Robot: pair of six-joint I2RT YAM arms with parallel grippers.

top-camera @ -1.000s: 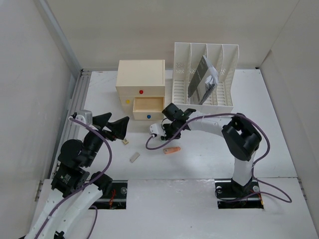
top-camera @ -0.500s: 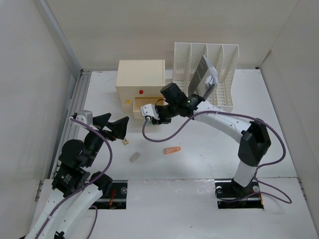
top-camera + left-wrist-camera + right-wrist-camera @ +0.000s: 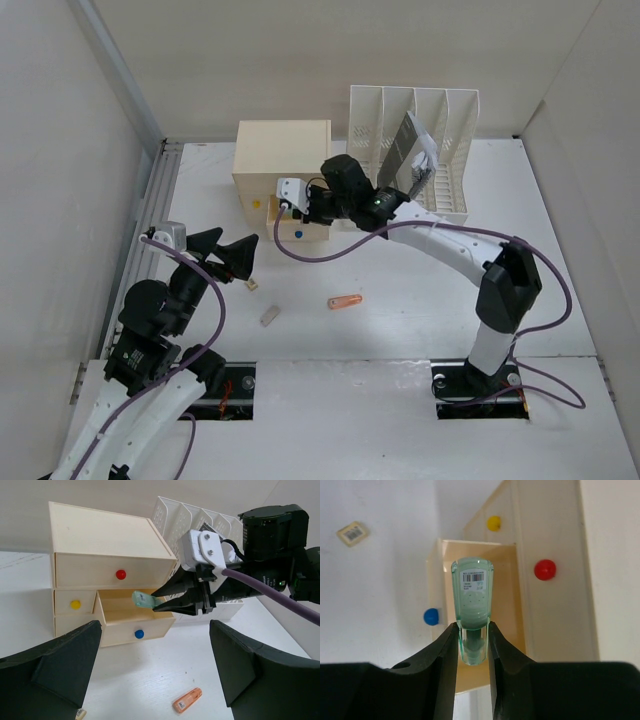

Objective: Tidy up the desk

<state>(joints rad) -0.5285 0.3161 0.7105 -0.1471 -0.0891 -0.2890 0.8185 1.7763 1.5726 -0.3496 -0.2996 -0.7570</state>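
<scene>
White walls close in the desk (image 3: pixel 420 300), a broad matte tabletop with a grey rail (image 3: pixel 150 215) down its left edge; it carries everything else in view. At its far side a white slotted file rack (image 3: pixel 410 115) stands just beside a cream drawer box (image 3: pixel 283 150). The right arm reaches from its base across the desk toward that box, while the left arm stays low near the rail.

One drawer (image 3: pixel 125 612), the one with the blue knob, stands pulled out. The drawers with the red and yellow knobs are shut.

The right gripper (image 3: pixel 154 602) pinches a pale green translucent piece (image 3: pixel 472 595) with a barcode label, fingers closed on its near end. Its free end points into the open drawer's mouth; whether it touches the wood I cannot tell. The left gripper (image 3: pixel 226 250) hovers over bare desk, fingers spread wide and holding nothing.

The step in hand looks like stowing the green piece in the open drawer. The next move likely calls for a short advance so the piece sits fully over the cavity, then a small drop and a release, keeping the fingers clear of the drawer above.

Loose on the desk lie an orange piece (image 3: pixel 345 301), a small beige block (image 3: pixel 268 316) and a barcode tag (image 3: pixel 252 284), probably next to be sorted.
</scene>
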